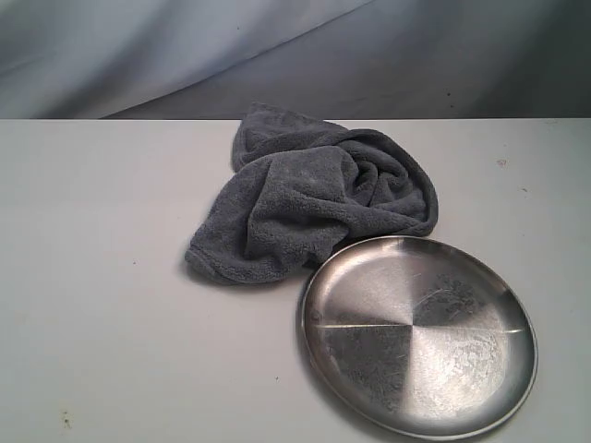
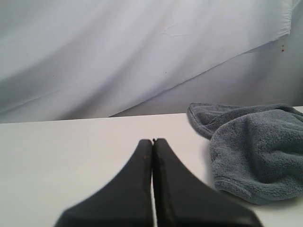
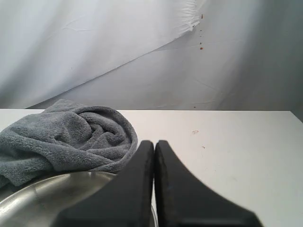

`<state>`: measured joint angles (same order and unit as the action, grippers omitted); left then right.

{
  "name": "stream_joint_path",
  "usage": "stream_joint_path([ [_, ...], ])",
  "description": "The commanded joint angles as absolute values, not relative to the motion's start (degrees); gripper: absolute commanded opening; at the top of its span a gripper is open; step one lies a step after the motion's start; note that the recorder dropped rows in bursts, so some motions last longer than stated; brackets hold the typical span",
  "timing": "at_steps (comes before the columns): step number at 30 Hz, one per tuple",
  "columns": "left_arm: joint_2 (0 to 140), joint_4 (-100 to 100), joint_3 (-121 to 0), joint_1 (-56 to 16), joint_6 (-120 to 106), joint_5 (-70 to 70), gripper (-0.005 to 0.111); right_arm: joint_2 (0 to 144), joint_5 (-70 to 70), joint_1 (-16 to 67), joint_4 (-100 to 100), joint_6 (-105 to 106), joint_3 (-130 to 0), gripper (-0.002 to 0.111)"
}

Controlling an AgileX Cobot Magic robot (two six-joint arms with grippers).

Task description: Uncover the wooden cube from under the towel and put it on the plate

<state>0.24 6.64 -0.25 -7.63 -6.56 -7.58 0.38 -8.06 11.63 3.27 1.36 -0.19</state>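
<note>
The wooden cube is not shown in any of the three views; it is hidden, and its exact place cannot be told. One towel (image 1: pixel 314 198) is counted, dark grey and plush. It is heaped in thick folds on the middle of the worktop (image 1: pixel 92 277), towards the far edge. One plate (image 1: pixel 420 337) of shiny scratched steel is laid flat to the near right of the towel. The plate's far-left rim is met by the towel's near edge, and the two seem to be touching there. The inside of the plate is bare, and the grey cloth is mirrored in it.

Two pincers are counted, one in each wrist view, and neither is seen in the exterior view. The left pincer (image 2: pixel 152 141) is pressed fully together with nothing held between its fingers; it is held over bare worktop, with the towel (image 2: pixel 258 156) near it to the right, apart from it. The right pincer (image 3: pixel 154 143) is likewise pressed together with nothing held. The rim of the plate (image 3: pixel 57 198) and the towel (image 3: pixel 66 137) are seen beyond it, to its left.

Behind the far edge of the worktop a pale backdrop cloth (image 1: pixel 185 46) is hung in loose folds.
</note>
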Motion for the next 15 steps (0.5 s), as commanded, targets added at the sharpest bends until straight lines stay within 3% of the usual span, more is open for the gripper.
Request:
stream_joint_path([
  [1, 0.0, 6.74, 0.0, -7.91, -6.41, -7.56, 0.0, 0.0, -8.04, 11.32, 3.69, 1.51, 0.0, 0.0],
  [15, 0.0, 6.74, 0.0, -7.91, -6.41, -7.56, 0.0, 0.0, -4.27, 11.32, 7.39, 0.0, 0.0, 0.0],
])
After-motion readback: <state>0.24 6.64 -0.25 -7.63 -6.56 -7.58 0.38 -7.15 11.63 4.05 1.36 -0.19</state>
